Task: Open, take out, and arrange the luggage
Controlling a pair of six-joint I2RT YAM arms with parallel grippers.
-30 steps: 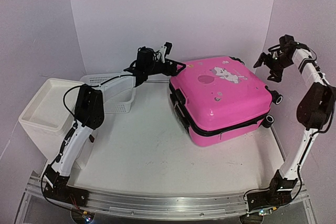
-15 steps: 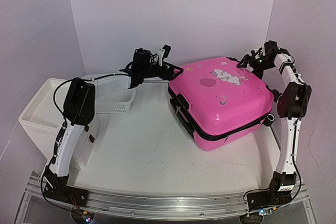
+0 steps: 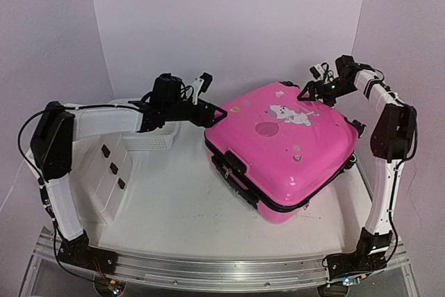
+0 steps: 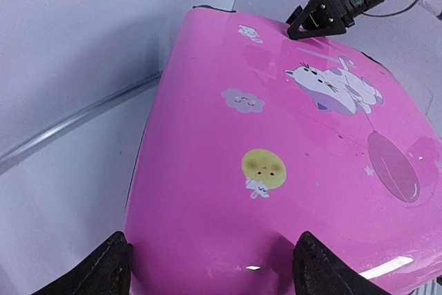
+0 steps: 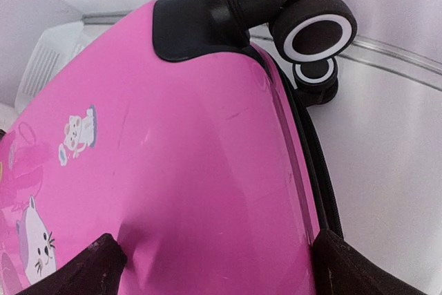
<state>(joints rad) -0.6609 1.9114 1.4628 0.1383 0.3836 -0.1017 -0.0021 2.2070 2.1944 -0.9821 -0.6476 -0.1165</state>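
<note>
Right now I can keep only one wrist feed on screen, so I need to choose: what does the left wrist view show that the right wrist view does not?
Only the left wrist view: the right gripper, open at the far edge of the pink suitcase, plus a yellow round sticker, a cloud sticker and a balloon sticker.
Only the right wrist view: the black caster wheels, the black zipper seam and the white mesh basket.
Both: the suitcase's glossy lid and the cat sticker.
</note>
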